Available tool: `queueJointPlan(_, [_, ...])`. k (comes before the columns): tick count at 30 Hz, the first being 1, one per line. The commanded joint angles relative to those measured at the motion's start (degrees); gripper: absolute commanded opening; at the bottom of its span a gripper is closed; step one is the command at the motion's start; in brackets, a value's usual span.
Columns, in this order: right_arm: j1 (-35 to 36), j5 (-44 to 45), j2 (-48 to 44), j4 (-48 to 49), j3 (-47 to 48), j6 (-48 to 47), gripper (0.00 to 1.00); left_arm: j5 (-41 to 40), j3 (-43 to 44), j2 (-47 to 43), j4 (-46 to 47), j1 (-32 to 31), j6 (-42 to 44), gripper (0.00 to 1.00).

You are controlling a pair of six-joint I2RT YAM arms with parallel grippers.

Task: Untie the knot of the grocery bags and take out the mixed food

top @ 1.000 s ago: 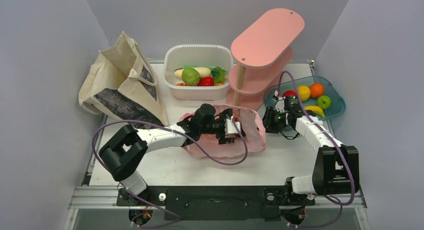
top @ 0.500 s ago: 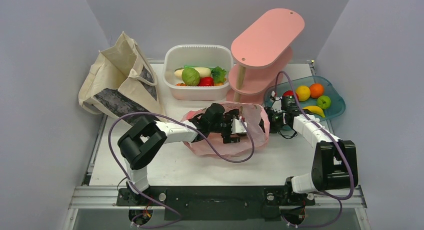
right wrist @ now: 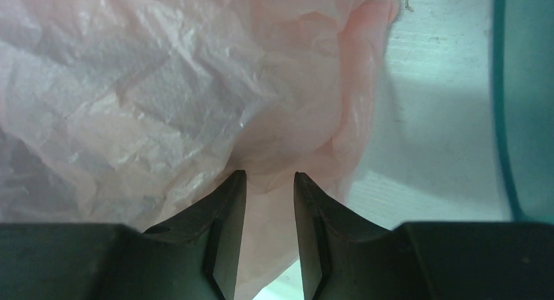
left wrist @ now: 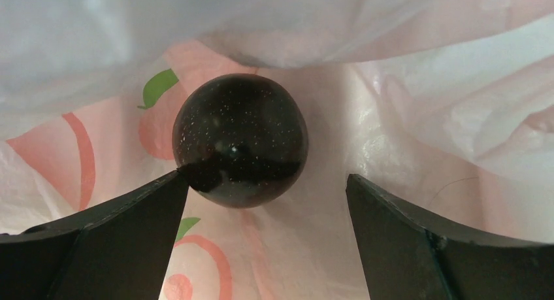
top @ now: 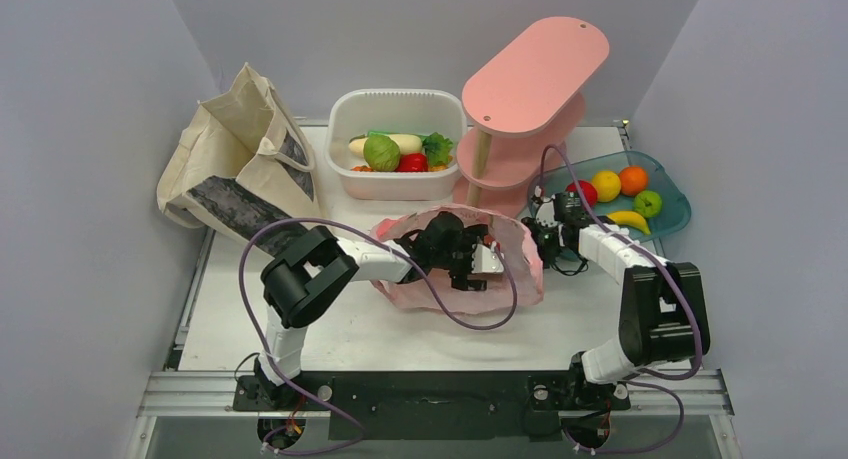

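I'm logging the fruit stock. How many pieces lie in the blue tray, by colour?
Red: 1, the apple
Yellow: 2, the lemon and the banana
Orange: 1, the orange
Green: 1, the lime
Total: 5

Carrier bag [top: 525, 274] mid-desk [top: 350, 329], round item [left wrist: 240, 140] inside. Tub [top: 345, 105] behind it; tote [top: 235, 139] left; shelf [top: 535, 69] right of tub; tray [top: 672, 219] far right.

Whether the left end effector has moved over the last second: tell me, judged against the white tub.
Yes. The left end effector has moved right, deeper into the pink bag: away from the white tub's right end, toward the pink shelf.
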Motion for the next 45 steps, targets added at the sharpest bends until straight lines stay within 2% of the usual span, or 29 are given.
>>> queueJointPlan(1, [0.6,1.9,1.9,2.6,2.9,-1.3,0.3,0.6,3.0,1.0,0.0,-1.5,3.1,0.9])
queueJointPlan(6, [2.5,-0.1,2.8,3.0,3.8,-2.9,0.3,0.5,5.2,2.6,-0.1,-2.7,3.6,0.9])
queueJointPlan(10, [5.4,-1.3,1.1,7.1,1.9,-1.6,0.31,0.6,5.1,2.8,-0.1,-3.1,4.5,0.87])
queueJointPlan(13, [6.0,-2.0,-0.2,7.4,0.9,-0.4,0.31,1.1,4.2,1.6,-1.5,-3.0,4.9,0.78])
queueJointPlan(16, [4.8,-1.0,-2.0,5.2,0.8,-2.2,0.3,1.3,1.6,-0.8,-2.6,-2.8,5.8,0.73])
queueJointPlan(21, [-1.9,-1.4,-3.6,2.5,0.2,-3.0,0.29,2.7,-5.6,-9.0,-4.0,-1.8,7.0,0.64])
queueJointPlan(24, [-4.5,-2.0,-4.7,1.6,0.6,-3.5,0.29,3.1,-7.6,-13.0,-6.8,-1.2,7.6,0.62])
queueJointPlan(28, [-5.0,-3.3,-6.2,0.6,2.0,-3.7,0.28,6.8,-9.7,-19.2,-9.8,-0.4,8.0,0.61])
queueJointPlan(35, [-5.1,-5.6,-10.4,-4.8,9.4,-6.1,0.31,16.1,-9.1,-32.9,-21.3,0.6,7.3,0.62])
queueJointPlan(37, [-5.2,-6.3,-12.0,-6.2,12.0,-6.5,0.34,17.7,-8.8,-36.6,-25.2,0.9,7.9,0.62])
queueJointPlan(39, [-5.3,-6.9,-13.6,-7.6,14.6,-6.6,0.44,18.7,-8.3,-40.0,-29.5,1.4,8.8,0.62])
queueJointPlan(40, [-5.4,-7.1,-14.2,-8.8,16.3,-6.8,0.55,18.8,-7.9,-41.2,-30.6,1.8,9.0,0.62])
queueJointPlan(42, [-5.5,-7.8,-15.9,-10.6,18.9,-7.5,0.68,18.5,-7.1,-44.7,-33.7,2.7,9.2,0.62])
queueJointPlan(45, [-5.5,-8.5,-19.4,-12.0,22.1,-7.9,0.8,17.6,-5.1,-49.9,-36.9,4.7,8.0,0.62])
